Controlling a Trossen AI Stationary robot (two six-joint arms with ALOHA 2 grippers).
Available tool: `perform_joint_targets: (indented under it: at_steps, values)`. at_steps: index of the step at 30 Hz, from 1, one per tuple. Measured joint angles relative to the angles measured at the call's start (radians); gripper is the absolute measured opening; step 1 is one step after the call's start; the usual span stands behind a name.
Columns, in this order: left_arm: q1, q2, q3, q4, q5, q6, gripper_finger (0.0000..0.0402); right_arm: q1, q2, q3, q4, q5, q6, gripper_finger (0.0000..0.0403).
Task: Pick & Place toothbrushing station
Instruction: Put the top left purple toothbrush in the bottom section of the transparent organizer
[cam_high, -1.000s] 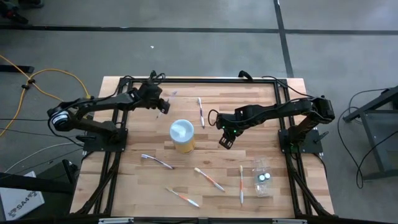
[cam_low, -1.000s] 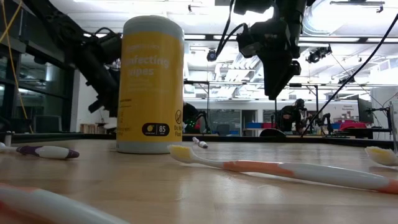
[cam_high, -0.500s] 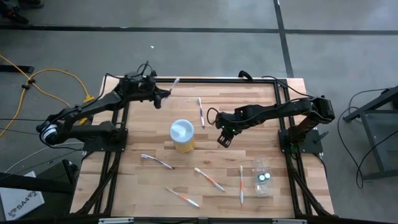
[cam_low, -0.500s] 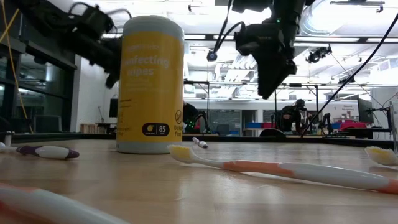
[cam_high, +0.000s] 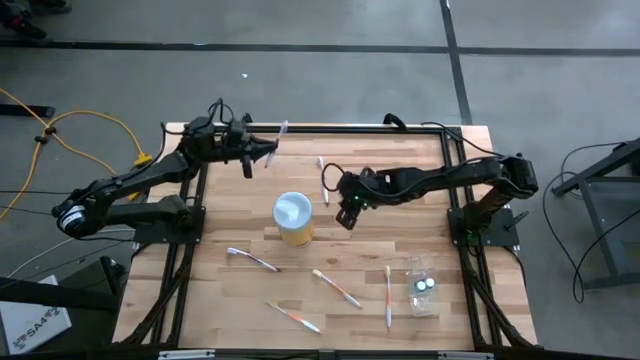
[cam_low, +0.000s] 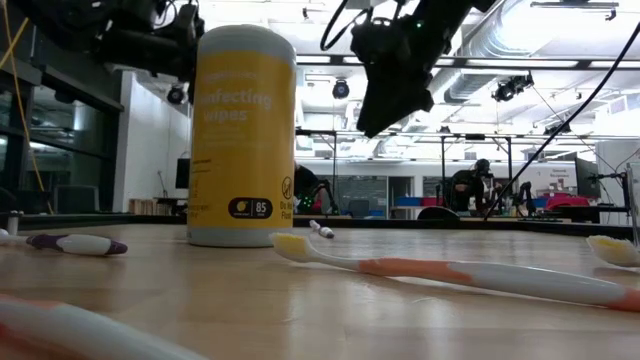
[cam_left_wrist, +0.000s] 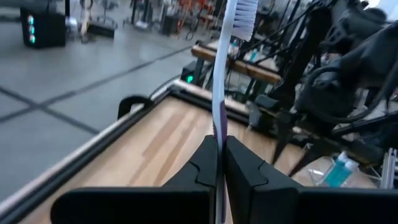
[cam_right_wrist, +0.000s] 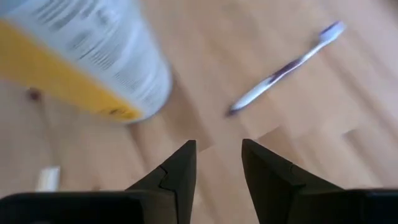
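Reaching over the far left corner of the table (cam_high: 210, 290), the left gripper (cam_high: 268, 147) is raised above the wood, its fingers (cam_left_wrist: 208, 158) pinched tight on a white-and-purple toothbrush (cam_left_wrist: 222, 81) whose bristle head points up and away beyond the table's far edge.

Right gripper (cam_high: 346, 210): stretched in from the right side toward the middle, hanging above the surface just right of the yellow wipes canister (cam_high: 293, 218); fingers (cam_right_wrist: 180, 171) parted, nothing between them. A second purple-and-white toothbrush (cam_right_wrist: 283, 68) lies on the wood ahead of it, near the far edge.

Loose items, near half of the table: a purple-handled brush (cam_high: 252, 260) left of centre, three orange-and-white brushes (cam_high: 336, 287) toward the near edge, well apart from one another. Clear holder cup (cam_high: 421, 286) at the near right, lying beside the rightmost orange brush, with two teal-capped bottles (cam_high: 424, 285) inside.

Open room: bare wood between canister and left frame rail, and along the far right corner.
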Motion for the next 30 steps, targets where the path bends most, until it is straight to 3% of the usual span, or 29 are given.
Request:
perform_joint_targets:
  at_steps: [5, 9, 20, 30]
  values:
    - [0.000, 0.000, 0.000, 0.085, 0.014, -0.002, 0.0003, -0.034, 0.000, 0.000, 0.044, 0.173, -0.042, 0.0120]
    - [0.000, 0.000, 0.000, 0.160, 0.087, -0.008, 0.0003, -0.059, 0.000, 0.000, 0.204, 0.210, -0.137, 0.0120]
    - [0.000, 0.001, 0.000, 0.208, 0.174, 0.013, 0.0003, -0.078, -0.007, 0.000, 0.746, 0.196, -0.395, 0.0120]
    - [0.000, 0.001, 0.000, 0.272, 0.364, 0.001, 0.0003, -0.087, -0.007, 0.000, 0.824, -0.006, -0.419, 0.0120]
